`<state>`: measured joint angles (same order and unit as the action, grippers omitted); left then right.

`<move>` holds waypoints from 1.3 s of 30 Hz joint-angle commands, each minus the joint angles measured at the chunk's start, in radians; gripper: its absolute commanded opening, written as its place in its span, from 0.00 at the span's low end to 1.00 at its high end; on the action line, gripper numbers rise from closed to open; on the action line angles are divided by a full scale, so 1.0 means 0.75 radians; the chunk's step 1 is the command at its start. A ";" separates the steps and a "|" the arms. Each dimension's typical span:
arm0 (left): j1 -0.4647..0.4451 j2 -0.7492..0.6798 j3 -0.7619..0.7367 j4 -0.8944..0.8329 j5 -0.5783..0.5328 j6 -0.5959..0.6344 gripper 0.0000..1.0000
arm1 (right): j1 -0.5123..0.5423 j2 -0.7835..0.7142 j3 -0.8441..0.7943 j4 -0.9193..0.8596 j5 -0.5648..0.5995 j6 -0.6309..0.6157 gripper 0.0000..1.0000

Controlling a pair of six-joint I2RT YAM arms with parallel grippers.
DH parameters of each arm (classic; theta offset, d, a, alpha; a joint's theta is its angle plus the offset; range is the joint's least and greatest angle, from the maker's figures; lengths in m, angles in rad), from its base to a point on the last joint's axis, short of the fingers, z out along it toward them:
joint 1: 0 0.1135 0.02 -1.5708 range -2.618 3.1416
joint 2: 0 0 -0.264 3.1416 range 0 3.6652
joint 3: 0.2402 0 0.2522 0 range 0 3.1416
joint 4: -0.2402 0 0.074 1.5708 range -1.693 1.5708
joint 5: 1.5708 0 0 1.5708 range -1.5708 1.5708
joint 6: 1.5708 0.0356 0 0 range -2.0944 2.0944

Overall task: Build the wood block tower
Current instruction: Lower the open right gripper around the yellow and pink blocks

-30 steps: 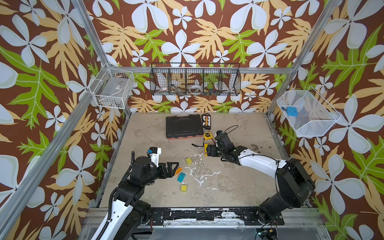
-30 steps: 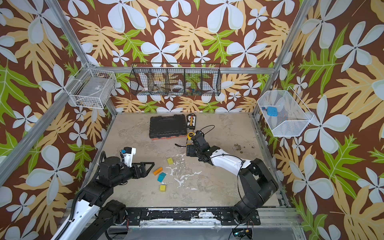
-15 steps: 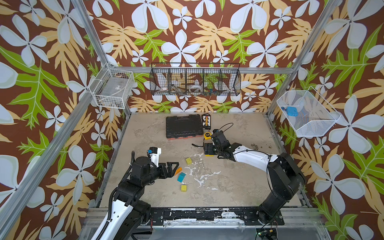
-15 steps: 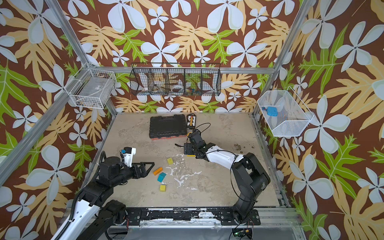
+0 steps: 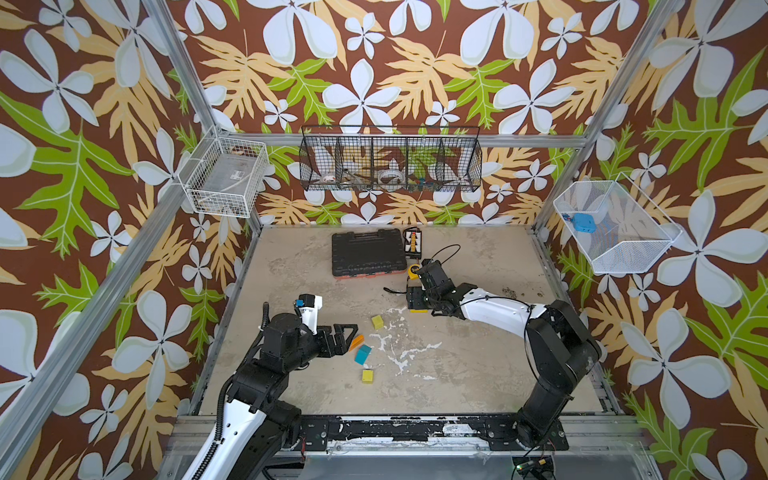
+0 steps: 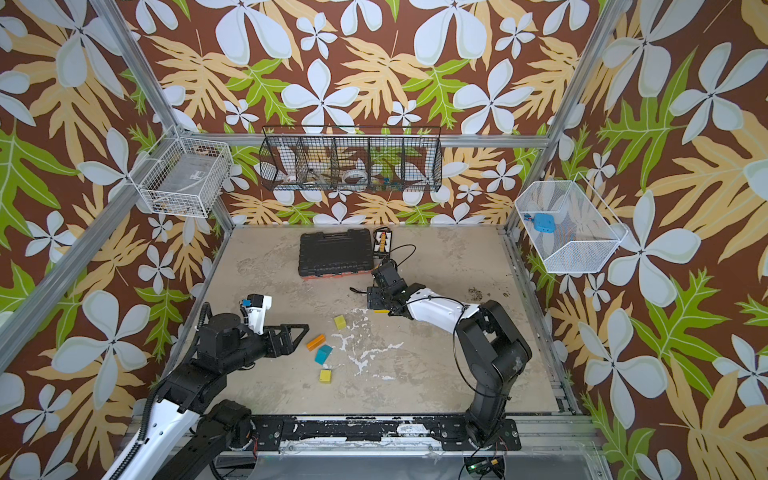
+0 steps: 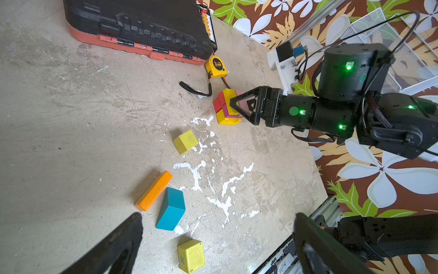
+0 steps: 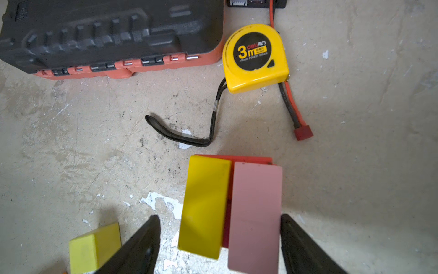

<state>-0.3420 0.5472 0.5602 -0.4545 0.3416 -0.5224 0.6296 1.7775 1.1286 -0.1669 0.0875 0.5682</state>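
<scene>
Yellow bar (image 8: 205,206) and pink bar (image 8: 254,213) are lying side by side atop the tower (image 7: 225,113) near the tape measure (image 8: 254,59), and the right gripper (image 8: 219,216) is straddling them, jaws apart, a gap showing on the yellow side. Closing unevenly, it could be shoving them off.

Smooth, faintly sheeny paint on the yellow wooden bar block (image 8: 203,206) and the pale pink wooden bar block (image 8: 254,218). Glossy hard plastic on the round yellow tape measure (image 8: 254,59), with a woven black wrist strap (image 8: 180,136). Matt ribbed plastic on the flat black tool case (image 8: 106,33). Rough, mottled beige tabletop (image 8: 367,142), chipped white in patches.
</scene>
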 commanded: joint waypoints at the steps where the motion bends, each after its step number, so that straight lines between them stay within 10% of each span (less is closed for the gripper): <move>1: -0.001 0.000 -0.002 0.035 0.007 0.007 1.00 | 0.005 0.017 0.016 -0.022 0.024 -0.003 0.76; 39: 0.000 -0.002 -0.002 0.036 0.008 0.008 1.00 | 0.013 0.064 0.080 -0.086 0.088 0.013 0.75</move>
<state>-0.3420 0.5461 0.5602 -0.4545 0.3416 -0.5224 0.6373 1.8145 1.1751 -0.2138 0.1314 0.5724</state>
